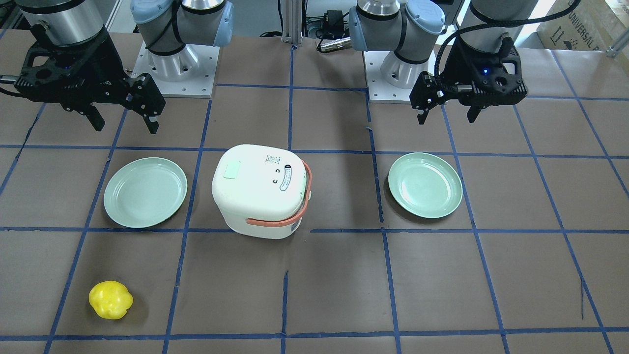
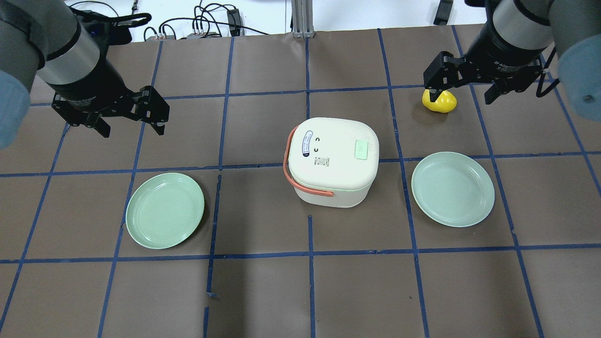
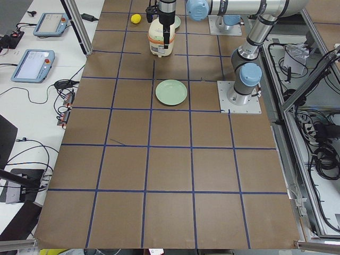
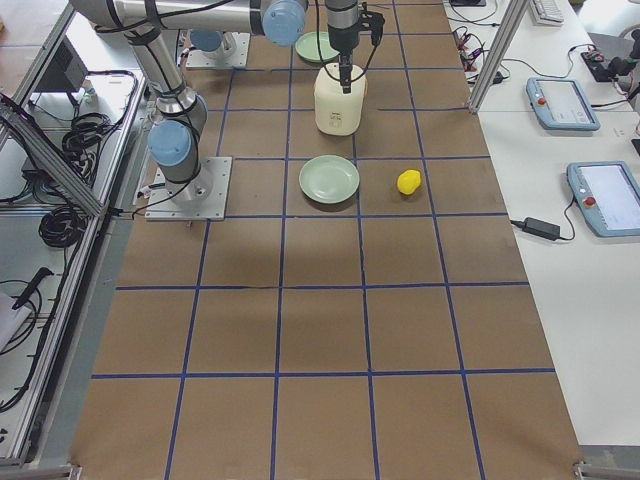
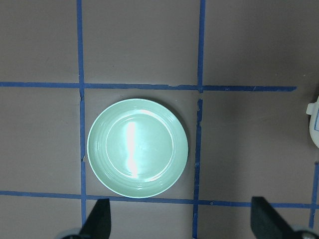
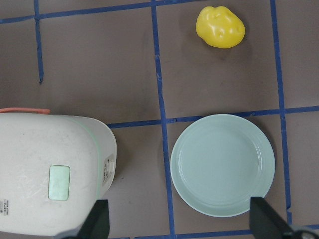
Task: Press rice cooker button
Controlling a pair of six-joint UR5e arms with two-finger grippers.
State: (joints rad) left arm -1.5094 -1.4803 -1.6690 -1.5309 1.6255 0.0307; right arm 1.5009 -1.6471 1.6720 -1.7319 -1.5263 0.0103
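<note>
My left claw (image 2: pixel 131 126) and my right claw (image 2: pixel 462 94) both hang raised over the desk (image 2: pixel 263 291). Each has its fingers spread wide with nothing between them, and each wrist view shows a bare gap. The rice cooker (image 2: pixel 333 159) stands upright at the middle of the desk, between my two arms. Its lid is down and its salmon handle (image 2: pixel 287 173) lies around the side toward my left. The button (image 2: pixel 362 150), a pale green square on top of the lid, sits toward the edge on my right, so I judge the right claw the better one for the job. The right wrist view shows the button at lower left, while my left wrist view catches only a sliver of the cooker. A green plate lies flat on either side, the left-hand plate (image 2: pixel 165 210) and the right-hand plate (image 2: pixel 452 188), both empty and apart from the cooker. A yellow toy fruit (image 2: pixel 440 102) sits beyond the right-hand plate, and none of these blocks the way. As I read it, the press has not yet begun. A wide-open claw would straddle so small a button, so I would bring the fingers together first. Then I would come down squarely and gently, since an off-centre push might slide or tip the cooker.
</note>
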